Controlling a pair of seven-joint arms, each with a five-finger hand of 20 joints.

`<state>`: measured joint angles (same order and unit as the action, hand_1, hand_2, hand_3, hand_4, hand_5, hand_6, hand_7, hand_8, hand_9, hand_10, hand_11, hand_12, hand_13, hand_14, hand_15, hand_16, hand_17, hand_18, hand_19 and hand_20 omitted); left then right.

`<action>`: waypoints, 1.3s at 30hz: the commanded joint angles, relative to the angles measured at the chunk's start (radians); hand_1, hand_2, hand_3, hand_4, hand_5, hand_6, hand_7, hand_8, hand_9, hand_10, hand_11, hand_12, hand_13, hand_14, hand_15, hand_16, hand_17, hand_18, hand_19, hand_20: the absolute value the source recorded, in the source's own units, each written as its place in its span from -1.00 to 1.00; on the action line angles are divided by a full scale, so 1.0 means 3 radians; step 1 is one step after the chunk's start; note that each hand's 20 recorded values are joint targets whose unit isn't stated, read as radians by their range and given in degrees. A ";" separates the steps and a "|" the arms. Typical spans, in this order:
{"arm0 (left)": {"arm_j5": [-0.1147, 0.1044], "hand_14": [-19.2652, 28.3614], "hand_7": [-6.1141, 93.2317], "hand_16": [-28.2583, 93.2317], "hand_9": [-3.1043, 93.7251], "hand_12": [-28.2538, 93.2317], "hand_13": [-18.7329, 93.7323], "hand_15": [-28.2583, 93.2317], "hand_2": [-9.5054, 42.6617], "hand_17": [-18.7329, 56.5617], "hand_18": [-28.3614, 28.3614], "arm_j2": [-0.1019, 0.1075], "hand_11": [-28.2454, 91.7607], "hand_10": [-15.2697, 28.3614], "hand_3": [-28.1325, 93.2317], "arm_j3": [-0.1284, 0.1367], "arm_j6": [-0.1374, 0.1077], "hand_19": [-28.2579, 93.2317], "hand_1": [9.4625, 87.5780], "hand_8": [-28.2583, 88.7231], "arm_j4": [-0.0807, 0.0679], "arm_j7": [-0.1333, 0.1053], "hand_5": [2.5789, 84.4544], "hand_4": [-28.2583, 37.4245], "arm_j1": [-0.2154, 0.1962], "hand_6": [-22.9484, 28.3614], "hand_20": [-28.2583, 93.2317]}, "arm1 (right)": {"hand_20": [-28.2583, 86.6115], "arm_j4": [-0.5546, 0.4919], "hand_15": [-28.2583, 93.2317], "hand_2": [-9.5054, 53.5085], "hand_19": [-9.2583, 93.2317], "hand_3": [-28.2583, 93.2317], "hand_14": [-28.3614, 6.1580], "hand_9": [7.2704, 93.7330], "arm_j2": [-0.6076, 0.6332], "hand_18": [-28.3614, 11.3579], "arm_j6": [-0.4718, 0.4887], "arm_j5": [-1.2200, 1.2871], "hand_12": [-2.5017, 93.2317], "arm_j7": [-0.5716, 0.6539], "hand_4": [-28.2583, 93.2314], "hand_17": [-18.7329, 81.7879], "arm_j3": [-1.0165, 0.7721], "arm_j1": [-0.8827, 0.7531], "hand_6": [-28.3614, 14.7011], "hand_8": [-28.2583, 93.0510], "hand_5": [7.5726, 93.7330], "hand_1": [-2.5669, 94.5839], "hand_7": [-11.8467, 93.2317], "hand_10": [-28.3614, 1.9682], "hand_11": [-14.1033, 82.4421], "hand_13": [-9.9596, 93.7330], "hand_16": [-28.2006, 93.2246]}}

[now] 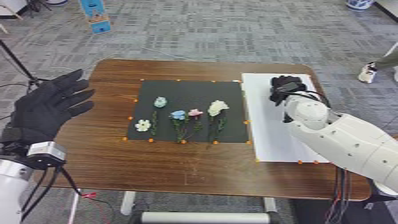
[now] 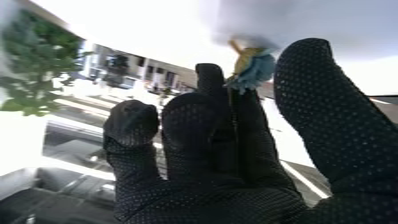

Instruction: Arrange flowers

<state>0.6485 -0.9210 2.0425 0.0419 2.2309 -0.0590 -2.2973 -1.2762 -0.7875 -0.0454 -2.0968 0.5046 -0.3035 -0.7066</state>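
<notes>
Above the far part of the white sheet (image 1: 272,135) is my right hand (image 1: 284,82). In the right wrist view, the right hand (image 2: 222,185) is closing on a blue flower (image 2: 254,72) between its thumb and a finger, close to the tips. My left hand (image 1: 46,107) is open, beyond the table's left edge. On the black mat (image 1: 191,89) lie a pale blue-green flower (image 1: 160,102), a white flower (image 1: 143,125), a blue flower (image 1: 178,115), a pink flower (image 1: 195,113) and a larger white flower (image 1: 218,107). Green stems (image 1: 182,131) lie among and below them.
The brown wooden table (image 1: 160,167) carries the mat left of the white sheet. Small orange markers (image 1: 151,140) line the edges of both. A thin black stand (image 1: 18,62) rises beyond the table's left side.
</notes>
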 commanded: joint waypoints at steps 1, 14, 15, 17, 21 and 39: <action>-0.0008 0.45 -0.51 -0.51 -0.34 -0.23 -0.25 -0.08 -0.79 -0.77 0.84 0.0024 -0.17 0.29 0.62 -0.0003 -0.0017 0.20 -0.69 -0.66 0.0003 0.0000 -0.31 -1.00 0.0025 0.01 -0.39 | 0.44 0.0082 0.90 -1.00 0.97 0.90 0.26 0.03 -0.0023 -0.61 -0.0356 0.0124 -0.58 -0.0428 -1.00 0.07 0.0126 0.0116 0.34 -0.77 -0.17 -0.11 -0.26 0.40 -0.26 0.41 -0.06; -0.0017 0.45 -0.51 -0.51 -0.34 -0.23 -0.25 -0.07 -0.78 -0.76 0.84 0.0015 -0.16 0.29 0.62 0.0008 -0.0009 0.20 -0.69 -0.67 0.0009 0.0004 -0.31 -1.00 -0.0021 0.01 -0.39 | 0.48 -0.0112 0.87 -1.00 1.00 0.75 0.43 0.73 0.0048 -0.51 -0.0163 0.0009 0.04 -0.0366 -1.00 0.19 0.0097 0.0020 0.55 -0.52 0.41 0.10 0.13 0.58 -0.26 0.54 0.01; -0.0017 0.45 -0.51 -0.51 -0.34 -0.23 -0.25 -0.07 -0.78 -0.76 0.84 0.0016 -0.16 0.29 0.62 0.0004 -0.0007 0.20 -0.69 -0.67 0.0007 0.0002 -0.31 -1.00 -0.0015 0.01 -0.39 | 0.48 -0.0144 0.87 -1.00 1.00 0.75 0.43 0.74 0.0059 -0.51 -0.0129 0.0011 0.05 -0.0390 -1.00 0.19 0.0059 -0.0009 0.55 -0.52 0.43 0.10 0.13 0.59 -0.25 0.54 0.01; -0.0015 0.45 -0.51 -0.51 -0.34 -0.23 -0.25 -0.07 -0.78 -0.76 0.84 0.0018 -0.16 0.29 0.62 0.0000 0.0001 0.20 -0.69 -0.67 0.0006 0.0003 -0.31 -1.00 -0.0004 0.01 -0.39 | 0.49 -0.0259 0.87 -1.00 1.00 0.77 0.43 0.76 0.0114 -0.51 -0.0191 0.0048 0.06 -0.0431 -1.00 0.21 -0.0011 -0.0092 0.55 -0.52 0.47 0.11 0.12 0.61 -0.24 0.55 0.02; -0.0017 0.45 -0.51 -0.51 -0.34 -0.23 -0.24 -0.07 -0.78 -0.76 0.84 0.0018 -0.16 0.29 0.62 -0.0005 0.0008 0.20 -0.69 -0.66 0.0004 0.0000 -0.31 -1.00 0.0016 0.01 -0.39 | 0.50 -0.0587 0.87 -1.00 1.00 0.80 0.43 0.78 0.0208 -0.51 -0.0318 0.0124 0.08 -0.0536 -1.00 0.22 -0.0263 -0.0344 0.52 -0.51 0.51 0.10 0.10 0.62 -0.23 0.57 0.02; -0.0017 0.45 -0.51 -0.51 -0.34 -0.23 -0.24 -0.07 -0.78 -0.76 0.84 -0.0015 -0.16 0.29 0.62 -0.0039 -0.0013 0.20 -0.69 -0.66 -0.0004 0.0008 -0.31 -1.00 0.0057 0.01 -0.39 | 0.52 -0.1204 0.86 -1.00 1.00 0.80 0.44 0.80 0.0123 -0.52 -0.0349 0.0025 0.08 -0.0772 -1.00 0.24 -0.0844 -0.1035 0.50 -0.50 0.53 0.11 0.08 0.62 -0.24 0.58 0.04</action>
<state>0.6478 -0.9143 2.0308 0.0422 2.2294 -0.0578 -2.2815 -1.6093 -0.7338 -0.1461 -2.0514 0.2929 -0.5576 -0.9749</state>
